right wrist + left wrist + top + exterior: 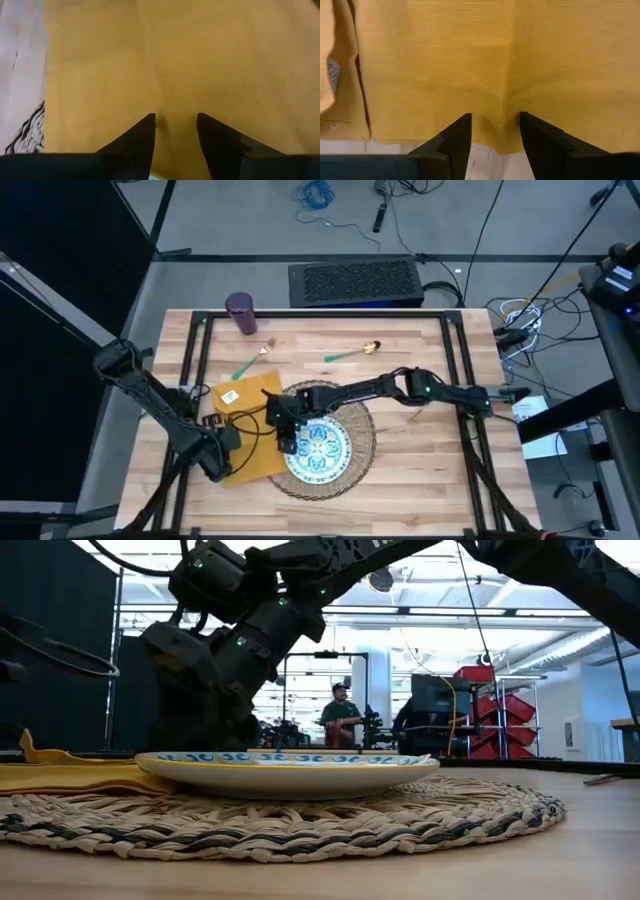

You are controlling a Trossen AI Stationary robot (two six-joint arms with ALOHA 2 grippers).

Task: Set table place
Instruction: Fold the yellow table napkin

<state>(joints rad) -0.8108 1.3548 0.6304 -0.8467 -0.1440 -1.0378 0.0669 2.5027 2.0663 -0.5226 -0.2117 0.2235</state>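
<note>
The mustard-yellow napkin lies flat on the table's left part, its right edge beside the white and teal plate. The plate rests on the round straw placemat. My left gripper is at the napkin's near-left edge, shut on it. My right gripper is over the napkin's right part next to the plate, shut on the cloth. A fork, a spoon and the purple cup lie farther back on the wood. My left gripper pinches the napkin's near edge between its two fingers, which come slanting down from the near left. A small pucker and a crease run up from the fingers. The cloth stays on the table. My right gripper pinches the napkin between its two fingers near the cloth's plate-side edge, coming from above. A faint crease runs away from the fingers. One layer or several, I cannot tell. The cloth lies on the table.
Black rails frame the wooden table. The table's right half is bare wood. My right arm crosses above the placemat and plate. A person stands far off in the room behind.
</note>
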